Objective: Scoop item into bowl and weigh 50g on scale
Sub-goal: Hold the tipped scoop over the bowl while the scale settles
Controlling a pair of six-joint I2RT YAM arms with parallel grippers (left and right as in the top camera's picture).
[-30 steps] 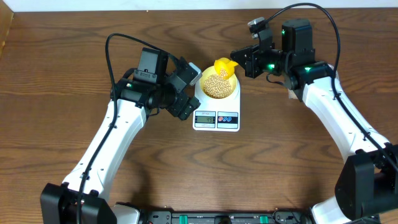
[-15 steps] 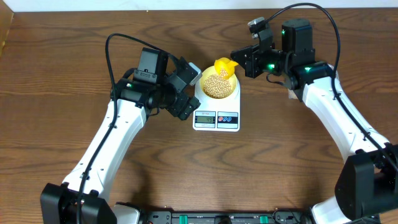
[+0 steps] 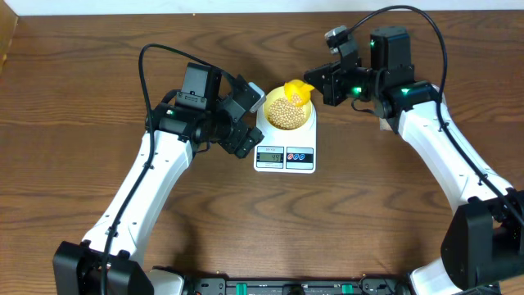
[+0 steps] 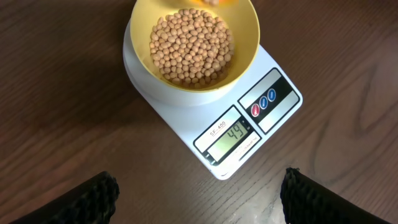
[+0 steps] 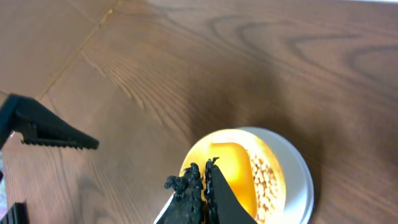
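**Three eyes, one shared bowl**

My overhead eye looks straight down on the whole table from far off. My left wrist eye hangs close above the scale, with the bowl at twelve o'clock. My right wrist eye tilts steeply down, with the bowl at five o'clock. All three share that bowl.

scale LCD reads 49, label SF-400 above

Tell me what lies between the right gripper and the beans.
The yellow scoop, held in the right gripper, reaches over the beans; the overhead view shows it.
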